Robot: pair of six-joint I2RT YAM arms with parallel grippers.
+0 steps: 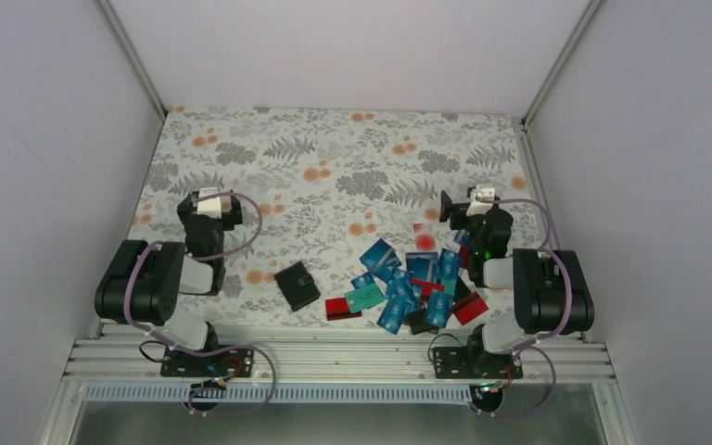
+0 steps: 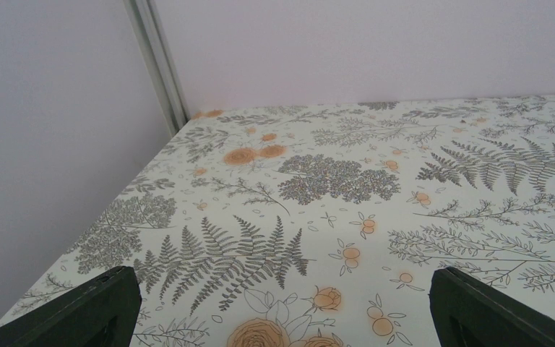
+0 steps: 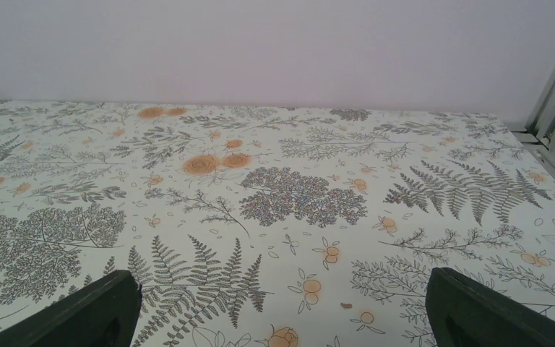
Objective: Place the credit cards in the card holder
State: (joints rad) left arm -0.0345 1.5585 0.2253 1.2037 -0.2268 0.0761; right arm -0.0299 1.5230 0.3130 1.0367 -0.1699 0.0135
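Observation:
In the top view, a loose heap of credit cards [image 1: 406, 283], mostly blue with some red, teal and black, lies near the table's front right. The black card holder [image 1: 297, 286] lies shut, left of the heap. My left gripper [image 1: 206, 206] hangs to the left of the holder, my right gripper [image 1: 468, 206] beyond the heap's right end. Both wrist views show only flowered cloth between wide-apart black fingertips: left gripper [image 2: 285, 307] open and empty, right gripper [image 3: 283, 307] open and empty. Neither wrist view shows cards or the holder.
A flowered cloth [image 1: 334, 167] covers the table, with pale walls on three sides and metal posts [image 1: 134, 56] at the back corners. An aluminium rail [image 1: 334, 357] runs along the near edge, carrying both arm bases.

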